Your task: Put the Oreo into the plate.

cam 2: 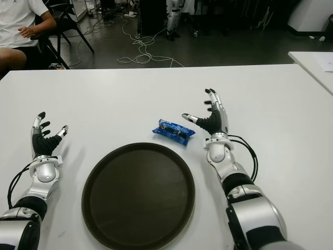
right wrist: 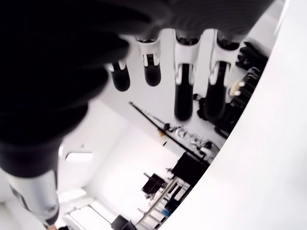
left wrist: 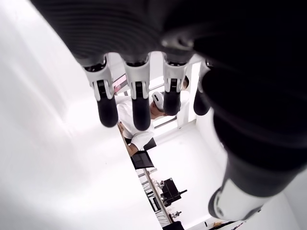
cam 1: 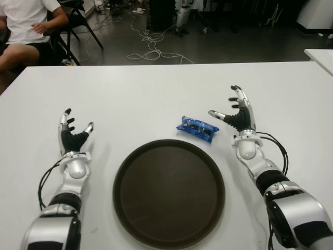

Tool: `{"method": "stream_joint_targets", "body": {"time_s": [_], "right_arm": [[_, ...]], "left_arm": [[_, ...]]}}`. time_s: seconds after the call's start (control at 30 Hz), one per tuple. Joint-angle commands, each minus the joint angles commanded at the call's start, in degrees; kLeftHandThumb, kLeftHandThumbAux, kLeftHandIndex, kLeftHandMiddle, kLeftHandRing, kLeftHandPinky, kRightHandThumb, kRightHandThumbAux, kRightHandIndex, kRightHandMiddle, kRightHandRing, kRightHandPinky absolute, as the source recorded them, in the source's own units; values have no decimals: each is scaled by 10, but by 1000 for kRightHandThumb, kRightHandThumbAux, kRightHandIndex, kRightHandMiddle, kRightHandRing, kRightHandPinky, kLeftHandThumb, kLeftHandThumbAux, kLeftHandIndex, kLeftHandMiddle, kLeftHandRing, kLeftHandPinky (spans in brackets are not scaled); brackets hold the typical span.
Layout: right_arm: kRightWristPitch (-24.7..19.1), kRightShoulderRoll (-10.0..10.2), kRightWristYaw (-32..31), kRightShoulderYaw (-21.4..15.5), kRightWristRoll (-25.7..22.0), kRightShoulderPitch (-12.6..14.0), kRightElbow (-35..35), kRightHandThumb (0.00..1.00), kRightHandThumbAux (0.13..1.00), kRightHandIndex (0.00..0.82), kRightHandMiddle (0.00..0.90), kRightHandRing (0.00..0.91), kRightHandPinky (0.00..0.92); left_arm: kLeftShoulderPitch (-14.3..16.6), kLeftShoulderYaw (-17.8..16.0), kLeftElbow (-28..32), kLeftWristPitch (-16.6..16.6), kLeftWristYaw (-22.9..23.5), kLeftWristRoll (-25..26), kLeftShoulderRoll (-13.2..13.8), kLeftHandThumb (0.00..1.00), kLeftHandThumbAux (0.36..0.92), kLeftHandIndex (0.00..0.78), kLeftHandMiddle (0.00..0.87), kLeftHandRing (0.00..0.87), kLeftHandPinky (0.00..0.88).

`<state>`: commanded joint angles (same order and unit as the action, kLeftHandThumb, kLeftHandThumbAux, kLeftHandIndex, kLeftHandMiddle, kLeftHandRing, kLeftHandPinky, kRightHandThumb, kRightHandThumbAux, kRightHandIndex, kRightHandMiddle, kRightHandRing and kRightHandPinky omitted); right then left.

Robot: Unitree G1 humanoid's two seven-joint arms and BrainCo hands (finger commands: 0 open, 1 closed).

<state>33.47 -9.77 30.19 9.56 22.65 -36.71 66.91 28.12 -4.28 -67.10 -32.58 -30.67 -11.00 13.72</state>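
Observation:
A blue Oreo packet (cam 1: 197,128) lies on the white table (cam 1: 156,94) just beyond the far right rim of a round dark brown plate (cam 1: 169,189). My right hand (cam 1: 237,114) stands to the right of the packet, fingers spread and holding nothing, thumb tip a short way from the packet's end. Left of the plate is my left hand (cam 1: 73,133), fingers spread and empty. The wrist views show only straight fingers (left wrist: 139,103) and fingers (right wrist: 184,91) with nothing between them.
A seated person (cam 1: 26,26) in a white shirt is beyond the table's far left corner. Cables (cam 1: 151,49) trail over the dark floor behind the table. Another white table (cam 1: 322,57) shows at the right edge.

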Motion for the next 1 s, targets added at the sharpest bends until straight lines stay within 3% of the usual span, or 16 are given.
{"method": "stream_joint_targets", "body": {"time_s": [0.13, 0.57, 1.0], "right_arm": [[9, -4, 7, 9, 11, 0, 3, 0, 773, 3, 0, 0, 9], [29, -3, 12, 30, 29, 2, 7, 0, 776, 2, 0, 0, 15], [8, 0, -6, 50, 44, 2, 2, 0, 747, 0, 0, 0, 3]], "left_arm": [[0, 1, 0, -1, 0, -1, 0, 230, 767, 119, 118, 140, 183], [-1, 2, 3, -4, -3, -3, -2, 252, 777, 126, 104, 122, 163], [1, 8, 3, 9, -15, -8, -2, 194, 783, 112, 119, 135, 160]]}}
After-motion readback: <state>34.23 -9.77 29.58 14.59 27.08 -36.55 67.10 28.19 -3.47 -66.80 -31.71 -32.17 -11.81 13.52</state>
